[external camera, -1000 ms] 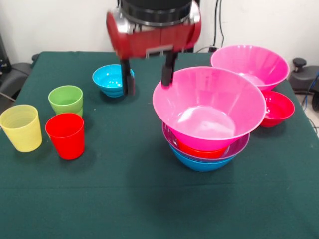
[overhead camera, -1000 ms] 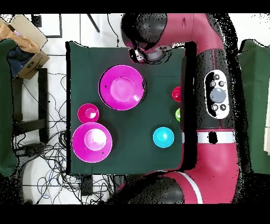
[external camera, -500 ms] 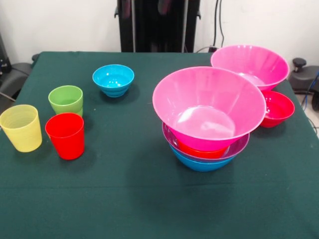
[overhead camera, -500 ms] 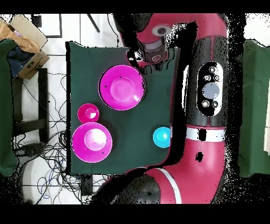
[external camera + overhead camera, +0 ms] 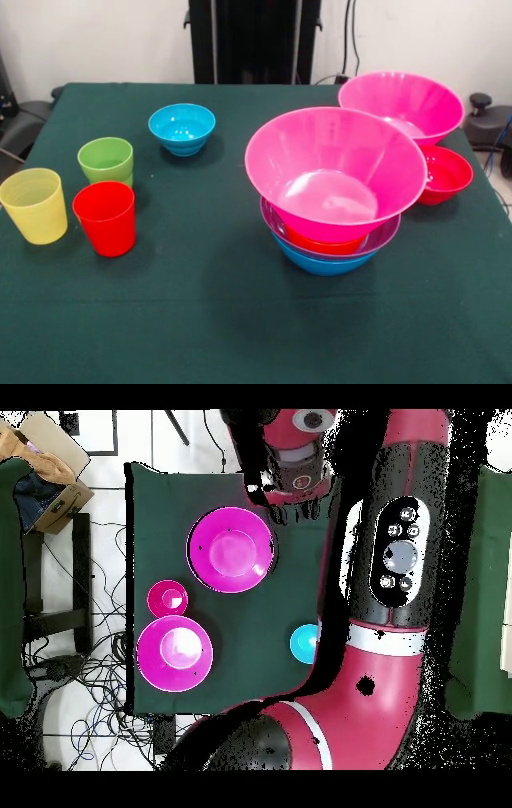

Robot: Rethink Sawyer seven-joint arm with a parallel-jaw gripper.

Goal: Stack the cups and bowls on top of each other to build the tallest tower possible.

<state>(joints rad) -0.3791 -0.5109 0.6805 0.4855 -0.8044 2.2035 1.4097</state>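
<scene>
At the far left of the front view the yellow cup (image 5: pixel 34 205) stands upright near the table's (image 5: pixel 200 320) left edge. Just right of it is the red cup (image 5: pixel 105 218), and the light green cup (image 5: pixel 106 161) stands just behind the red one. Further right, toward the upper middle, the cyan bowl (image 5: pixel 182 128) sits alone on the green cloth. Right of centre stands the tower (image 5: pixel 334 192): a blue bowl (image 5: pixel 320 265) lowest, a purple bowl (image 5: pixel 384 234) in it, a red bowl (image 5: pixel 324 243) next, and a large pink bowl (image 5: pixel 336 172) uppermost. At the upper right the second large pink bowl (image 5: pixel 402 104) sits behind the crimson bowl (image 5: pixel 444 174). In the overhead view the arm (image 5: pixel 395 574) covers the frame's right side; its fingers are open.
</scene>
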